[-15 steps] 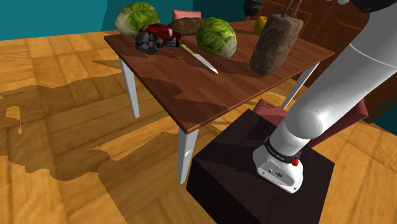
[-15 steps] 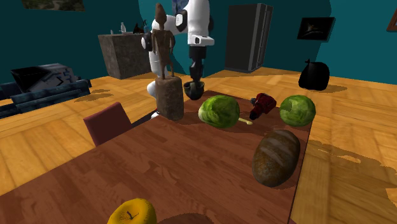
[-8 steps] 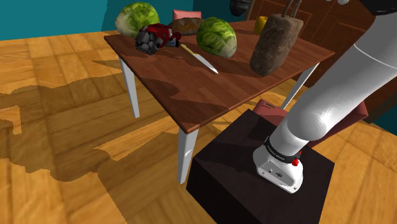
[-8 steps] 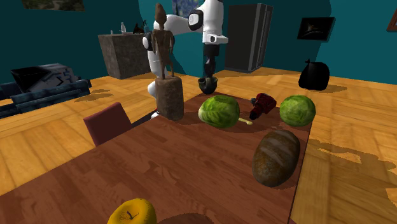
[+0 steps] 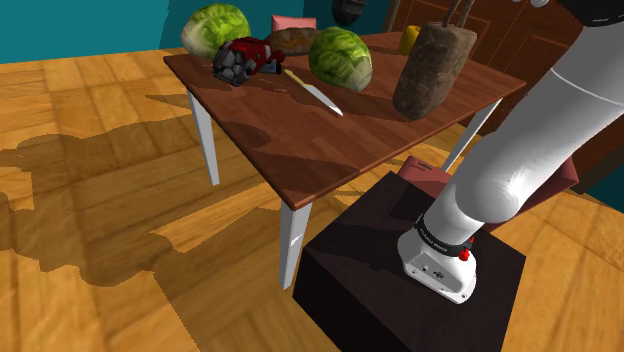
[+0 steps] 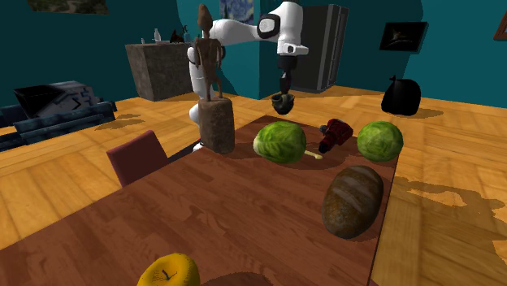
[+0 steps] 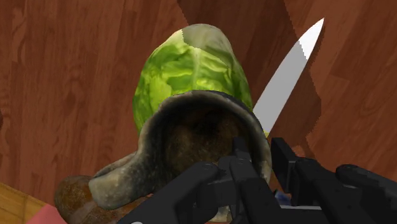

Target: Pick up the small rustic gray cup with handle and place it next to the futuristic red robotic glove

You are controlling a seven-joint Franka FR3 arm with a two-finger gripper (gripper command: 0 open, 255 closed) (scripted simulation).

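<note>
Nothing you can actually read here, tbh. Closest thing is a thin black band (image 5: 443, 240) round the arm's base (image 5: 438, 268) in the shoulder view. It has tiny pale marks, too small to make out.

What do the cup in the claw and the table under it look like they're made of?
The cup looks like rough stoneware or stone: mottled grey-brown, matte, with an uneven rim; I can't be sure. The table looks like reddish-brown wood: long grain streaks run along it.
</note>
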